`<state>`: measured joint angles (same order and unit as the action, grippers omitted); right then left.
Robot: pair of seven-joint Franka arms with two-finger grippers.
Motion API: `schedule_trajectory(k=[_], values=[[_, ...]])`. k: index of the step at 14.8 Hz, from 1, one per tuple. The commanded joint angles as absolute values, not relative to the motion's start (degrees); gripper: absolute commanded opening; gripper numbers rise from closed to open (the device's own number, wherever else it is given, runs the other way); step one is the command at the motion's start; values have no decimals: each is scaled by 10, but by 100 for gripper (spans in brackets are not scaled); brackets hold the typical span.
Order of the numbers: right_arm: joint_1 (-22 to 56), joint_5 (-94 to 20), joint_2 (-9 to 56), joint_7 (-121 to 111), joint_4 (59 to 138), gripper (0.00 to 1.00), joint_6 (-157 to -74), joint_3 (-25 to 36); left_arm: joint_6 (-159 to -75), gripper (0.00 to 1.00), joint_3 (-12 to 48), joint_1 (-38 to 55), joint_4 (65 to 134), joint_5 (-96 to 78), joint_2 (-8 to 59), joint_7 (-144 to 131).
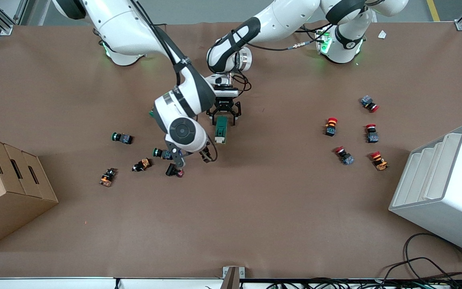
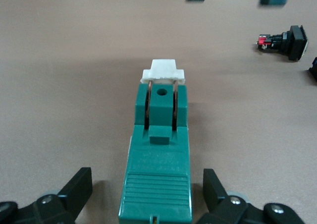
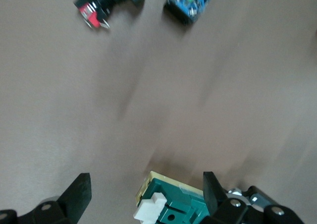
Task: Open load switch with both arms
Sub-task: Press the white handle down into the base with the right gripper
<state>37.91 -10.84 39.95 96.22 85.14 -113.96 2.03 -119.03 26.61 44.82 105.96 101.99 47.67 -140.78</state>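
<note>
The load switch is a dark-green block lying flat near the table's middle, its white lever at the end nearer the front camera. My left gripper is open and low over the switch's other end. Its fingers stand on either side of the green body with a gap on each side. My right gripper hangs open just off the lever end. In the right wrist view the lever lies between its spread fingers, and nothing is gripped.
Green, orange and black push buttons lie close by the right gripper, toward the right arm's end. Several red-capped buttons lie toward the left arm's end. A cardboard box and a white bin stand at the table's ends.
</note>
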Motion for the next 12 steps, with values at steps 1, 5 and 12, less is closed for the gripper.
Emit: schedule_trajectory(k=[1, 5, 12], values=[[395, -119, 420, 1000, 840, 100, -1153, 25, -1188, 99, 265, 454, 1053, 1031, 485, -1420], [410, -123, 427, 1040, 841, 100, -1157, 25, -1188, 99, 265, 454, 1056, 1031, 485, -1419], [432, -127, 421, 1058, 839, 100, -1087, 10, -1187, 99, 265, 454, 1059, 1031, 484, -1419]])
